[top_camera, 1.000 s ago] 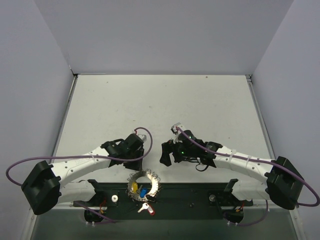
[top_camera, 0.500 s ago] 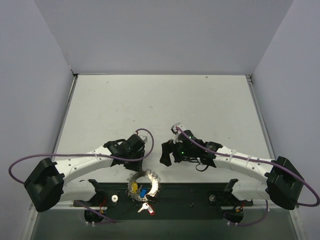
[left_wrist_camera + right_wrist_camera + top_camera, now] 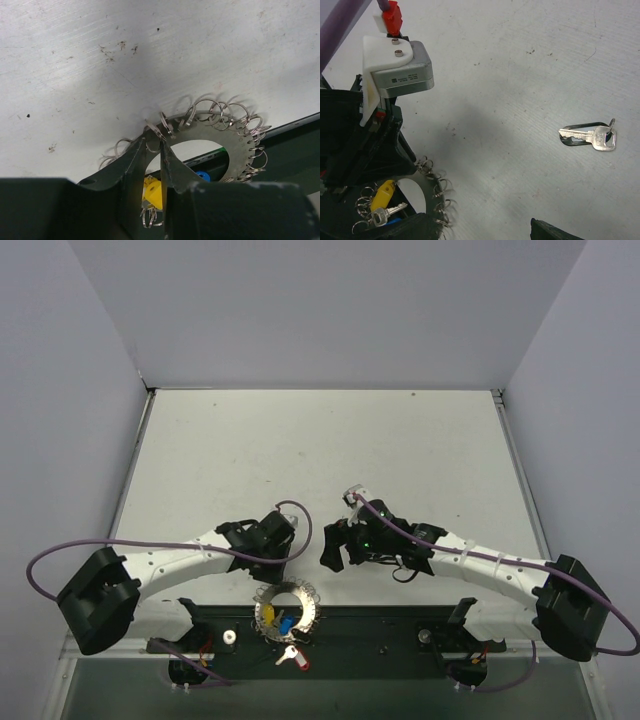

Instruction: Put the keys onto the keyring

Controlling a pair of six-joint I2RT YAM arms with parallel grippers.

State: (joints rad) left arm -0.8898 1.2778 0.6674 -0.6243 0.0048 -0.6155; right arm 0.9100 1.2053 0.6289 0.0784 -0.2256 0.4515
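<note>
The keyring [image 3: 205,131] is a flat silvery ring with small split rings along its rim, and it hangs over the table's near edge [image 3: 287,607]. My left gripper [image 3: 155,145] is closing on its rim, one finger on each side. Yellow [image 3: 152,191] and blue [image 3: 201,175] keys hang inside the ring, and a red-headed one [image 3: 301,661] lies below it. My right gripper [image 3: 335,545] hovers open just right of the ring, with nothing between its fingers [image 3: 555,232]. A loose silver key [image 3: 590,136] lies on the table beyond it. The right wrist view also shows the keyring [image 3: 431,186].
The black base rail [image 3: 380,630] runs along the near edge under the ring. The left wrist's camera housing [image 3: 395,60] stands close to the right gripper. Grey walls enclose the white table [image 3: 320,450] on three sides.
My left arm has slid a little to the right towards the ring and its jaws have narrowed onto the rim. The right arm has not moved.
</note>
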